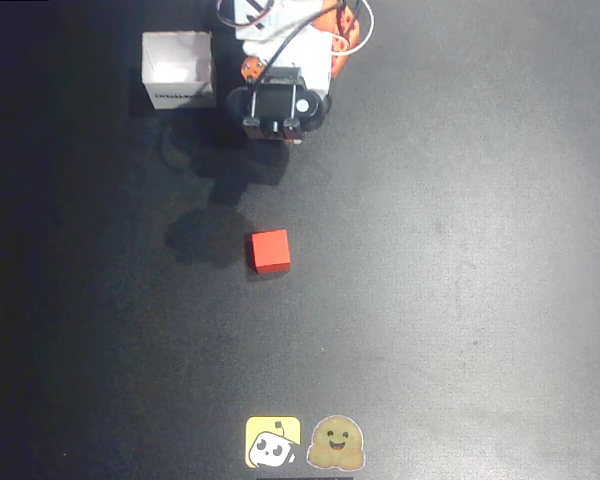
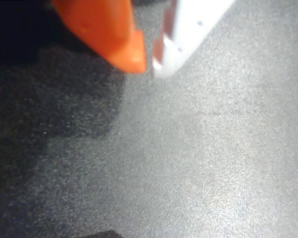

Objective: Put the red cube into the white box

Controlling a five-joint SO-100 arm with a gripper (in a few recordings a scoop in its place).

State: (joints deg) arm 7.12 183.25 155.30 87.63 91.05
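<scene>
The red cube (image 1: 270, 250) lies on the dark table near the middle of the overhead view, alone and untouched. At the top left stands the white box (image 1: 178, 68), open side up, with dark lettering on its near wall. The arm (image 1: 280, 95) is folded up at the top edge just right of the box, well above the cube in the picture. In the wrist view my gripper (image 2: 149, 67) has its orange finger (image 2: 114, 29) and white finger (image 2: 188, 34) tip to tip, shut on nothing, above bare grey table.
Two small stickers, a yellow one (image 1: 272, 442) and a tan smiling one (image 1: 336, 444), lie flat at the bottom edge of the overhead view. The arm casts dark shadows (image 1: 215, 200) between the box and the cube.
</scene>
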